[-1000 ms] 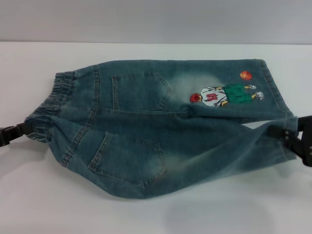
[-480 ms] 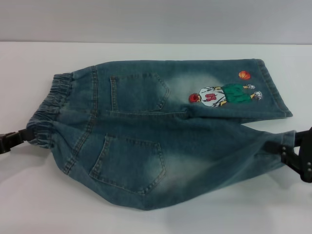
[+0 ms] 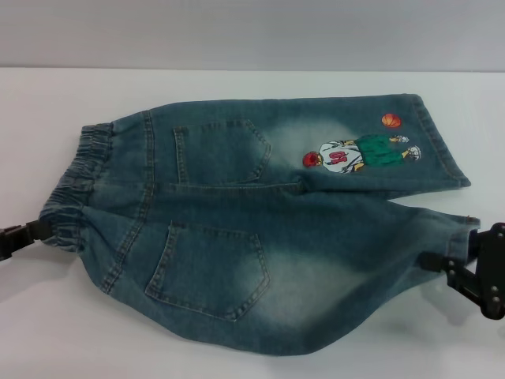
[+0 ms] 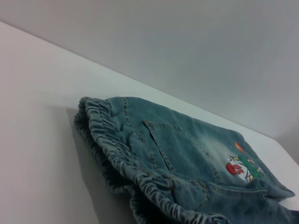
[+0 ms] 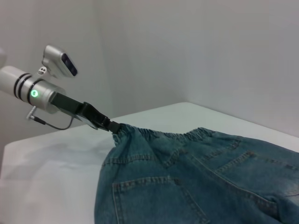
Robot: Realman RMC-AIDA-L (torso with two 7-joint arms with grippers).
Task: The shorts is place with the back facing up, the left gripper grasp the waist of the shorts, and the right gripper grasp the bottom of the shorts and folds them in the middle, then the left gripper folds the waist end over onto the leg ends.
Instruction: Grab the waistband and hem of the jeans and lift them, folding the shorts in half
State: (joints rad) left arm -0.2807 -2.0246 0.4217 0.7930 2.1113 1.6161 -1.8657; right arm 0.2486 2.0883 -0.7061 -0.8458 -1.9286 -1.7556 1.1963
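Observation:
The blue-green denim shorts (image 3: 237, 229) lie back up on the white table, two patch pockets showing. Their gathered waist (image 3: 87, 170) is at the left. My left gripper (image 3: 39, 230) is shut on the waist's near corner, and the right wrist view shows it (image 5: 110, 125) pinching that corner. At the right, my right gripper (image 3: 446, 260) is shut on the near leg's hem and holds it off the table. The far leg, with the embroidered figure (image 3: 355, 151), lies flat, its hem (image 3: 442, 138) at the right. The near half of the shorts sags between the two grippers.
The white table (image 3: 79, 332) runs back to a grey wall (image 3: 252, 31). Bare tabletop shows around the shorts on all sides. The left wrist view shows the waist (image 4: 117, 144) close up, with the table beyond it.
Both grippers have drawn the near half of the shorts toward me. The right gripper and near leg hem have moved away from the far leg, opening a gap between the two legs.

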